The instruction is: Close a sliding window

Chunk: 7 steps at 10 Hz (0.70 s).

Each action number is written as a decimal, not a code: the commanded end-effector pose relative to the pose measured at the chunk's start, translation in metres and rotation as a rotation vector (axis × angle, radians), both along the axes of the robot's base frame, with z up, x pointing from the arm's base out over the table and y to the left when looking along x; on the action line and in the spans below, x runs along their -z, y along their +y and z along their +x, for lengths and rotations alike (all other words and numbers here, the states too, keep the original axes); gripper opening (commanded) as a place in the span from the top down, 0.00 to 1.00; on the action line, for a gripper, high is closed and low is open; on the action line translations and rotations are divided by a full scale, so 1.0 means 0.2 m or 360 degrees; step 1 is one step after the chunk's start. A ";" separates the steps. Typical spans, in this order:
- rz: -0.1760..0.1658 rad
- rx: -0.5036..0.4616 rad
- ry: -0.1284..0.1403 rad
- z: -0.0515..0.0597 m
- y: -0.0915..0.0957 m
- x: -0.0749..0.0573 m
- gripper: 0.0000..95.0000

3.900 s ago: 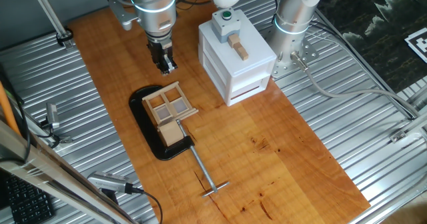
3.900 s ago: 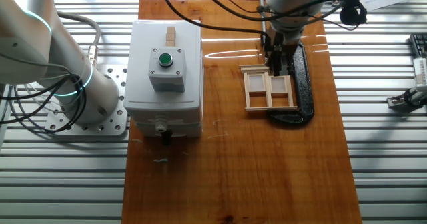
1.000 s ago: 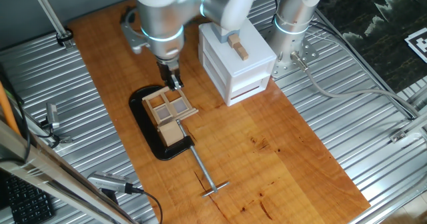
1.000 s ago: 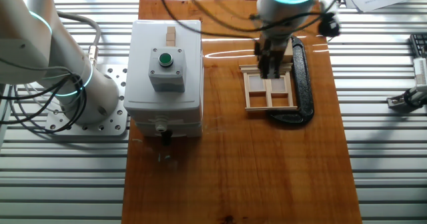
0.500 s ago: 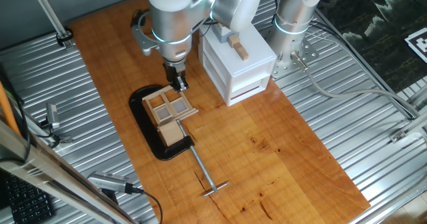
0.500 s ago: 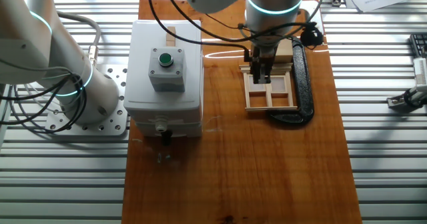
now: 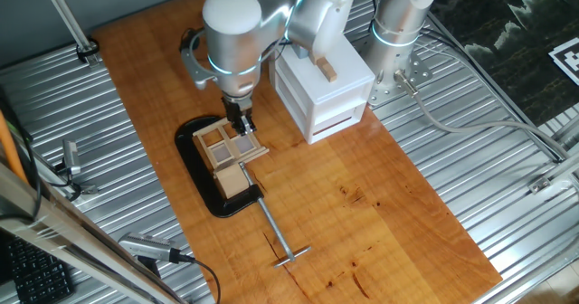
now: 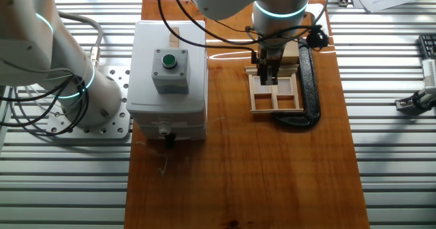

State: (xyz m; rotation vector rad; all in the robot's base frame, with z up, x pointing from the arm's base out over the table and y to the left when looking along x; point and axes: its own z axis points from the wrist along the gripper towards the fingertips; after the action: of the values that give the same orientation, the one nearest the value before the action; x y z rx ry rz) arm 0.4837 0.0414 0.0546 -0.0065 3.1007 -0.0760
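Note:
The sliding window (image 7: 230, 147) is a small light-wood frame with a four-pane sash. It lies at a black C-clamp on the wooden table; it also shows in the other fixed view (image 8: 276, 93). My gripper (image 7: 242, 126) points straight down at the window's far edge, on the side toward the white box. In the other fixed view the gripper (image 8: 268, 76) sits over the window's upper left pane. Its fingers stand close together with nothing between them. Whether the tips touch the sash cannot be told.
A white box (image 7: 318, 78) with a green button (image 8: 168, 60) and a small wooden block on top stands beside the window. A metal clamp screw with a T-handle (image 7: 278, 238) sticks out from the black C-clamp. A second arm's base (image 7: 395, 64) stands behind the box.
The gripper has moved from behind the window toward the white-box side and come down onto the window's far edge. The window and C-clamp have not visibly moved.

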 end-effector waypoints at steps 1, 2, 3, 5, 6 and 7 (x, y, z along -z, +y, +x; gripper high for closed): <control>0.0000 -0.0003 -0.0001 0.02 0.02 0.03 1.00; -0.0001 -0.0002 0.0001 0.03 0.03 0.04 1.00; 0.0000 -0.0001 0.0001 0.03 0.04 0.05 1.00; -0.0001 -0.0001 0.0001 0.03 0.04 0.07 1.00; -0.0002 -0.0005 0.0000 0.03 0.04 0.09 1.00; -0.0004 -0.0006 0.0000 0.03 0.03 0.10 1.00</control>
State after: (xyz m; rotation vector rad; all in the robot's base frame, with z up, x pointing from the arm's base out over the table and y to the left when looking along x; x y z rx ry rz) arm 0.4886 0.0476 0.0345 -0.0127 3.0994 -0.0815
